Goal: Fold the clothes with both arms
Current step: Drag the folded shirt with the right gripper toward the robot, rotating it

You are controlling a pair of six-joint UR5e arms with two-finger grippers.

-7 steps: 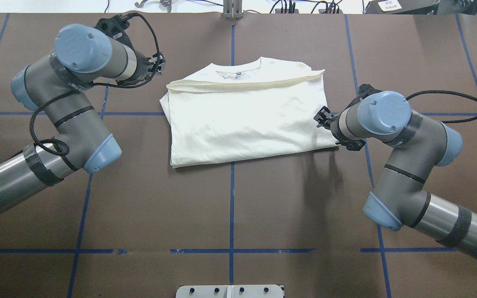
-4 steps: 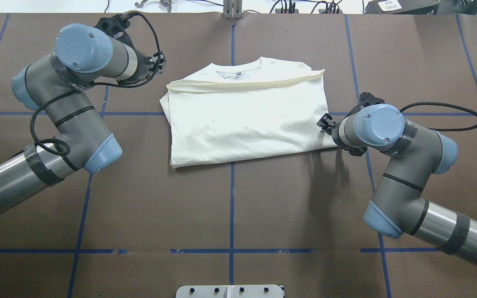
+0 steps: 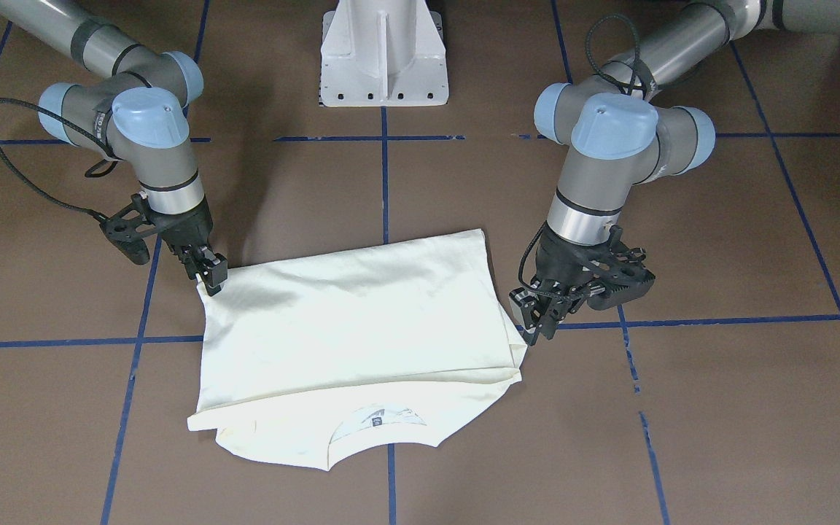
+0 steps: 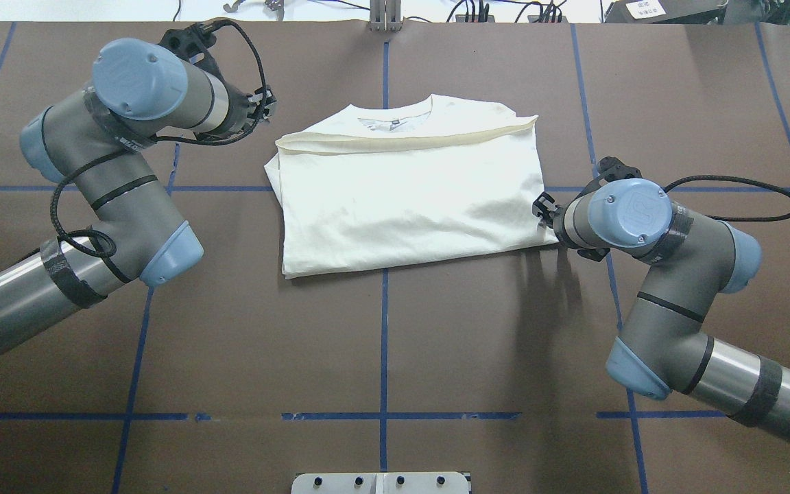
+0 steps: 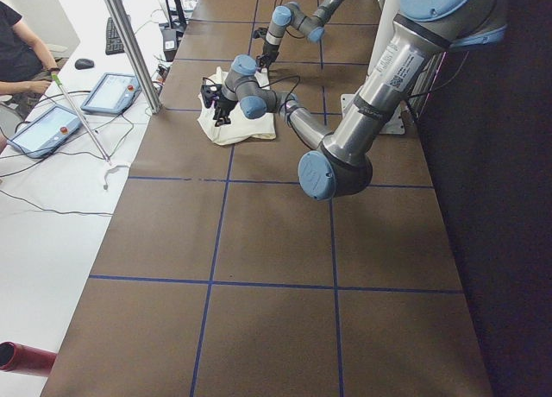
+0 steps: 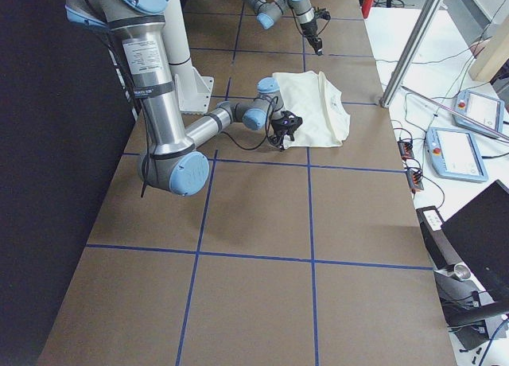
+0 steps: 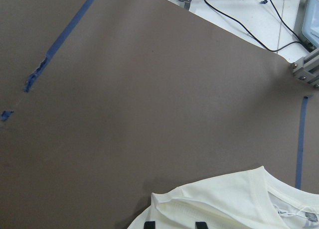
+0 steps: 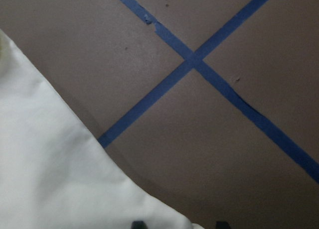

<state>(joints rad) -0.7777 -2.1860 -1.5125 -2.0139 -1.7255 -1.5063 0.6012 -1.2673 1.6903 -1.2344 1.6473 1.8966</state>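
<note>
We see the shirt (image 4: 409, 199) folded flat on the brown table (image 4: 265, 343), plain side up, collar away from the robot; the right gripper (image 3: 210, 277) sits at its near corner, fingers apart with that corner between them. The left gripper (image 3: 537, 321) hangs just beside the far shoulder edge, fingers likewise apart.

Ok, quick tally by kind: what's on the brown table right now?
Cream-white folded cotton shirt: 1
Grey-metal jointed robot arms: 2
White fixed pedestal base: 1
Total: 4
</note>
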